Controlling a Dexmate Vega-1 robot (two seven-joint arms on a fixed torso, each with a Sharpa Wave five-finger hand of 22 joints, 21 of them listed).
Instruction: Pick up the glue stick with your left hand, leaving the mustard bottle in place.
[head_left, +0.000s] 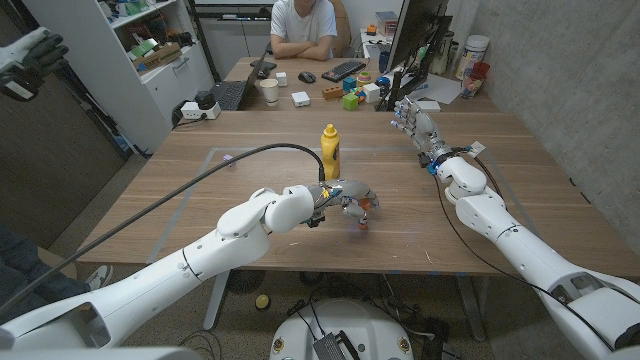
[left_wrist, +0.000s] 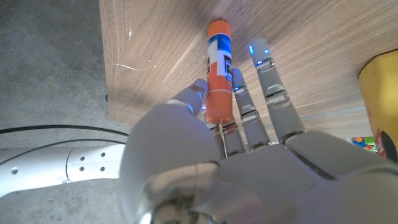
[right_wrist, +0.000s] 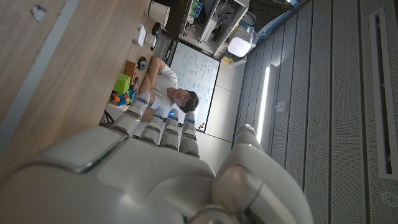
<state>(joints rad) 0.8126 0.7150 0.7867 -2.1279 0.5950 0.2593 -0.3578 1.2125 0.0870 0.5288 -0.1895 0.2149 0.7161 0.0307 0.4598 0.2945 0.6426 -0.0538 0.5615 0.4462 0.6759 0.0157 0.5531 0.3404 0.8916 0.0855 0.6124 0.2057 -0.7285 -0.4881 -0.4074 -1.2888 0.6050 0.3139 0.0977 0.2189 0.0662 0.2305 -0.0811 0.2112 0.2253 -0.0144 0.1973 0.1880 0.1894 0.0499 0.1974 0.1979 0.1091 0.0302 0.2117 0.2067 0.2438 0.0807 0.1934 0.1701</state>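
Orange-bodied, with a blue and white label, the glue stick (left_wrist: 219, 74) sits in the grasp of the left hand (left_wrist: 236, 149); the left wrist view shows it pinched between the thumb on one side and the fingers (left_wrist: 272, 93) alongside it, its capped end reaching out past the fingertips over the wood. In the head view the left hand (head_left: 350, 197) is over the middle of the wooden table (head_left: 520, 170), with an orange bit of the glue stick (head_left: 363, 206) showing under the curled fingers. Whether the stick is touching the tabletop or is just above it cannot be told from these views.

Just behind the left hand, toward the far side of the table, the yellow mustard bottle (head_left: 330, 152) stands upright, near the hand but apart from it; its yellow side also shows in the left wrist view (left_wrist: 380, 99).

Well apart, near the table's far right corner, the right hand (head_left: 414, 123) is held with its fingers straight and apart, grasping nothing. The right wrist view looks along the palm of that hand (right_wrist: 155, 168).

Beyond the table, a second desk carries a keyboard (head_left: 343, 70), a white cup (head_left: 270, 91) and coloured blocks (head_left: 352, 98); a person (head_left: 304, 28) in a white shirt sits behind it with folded arms.
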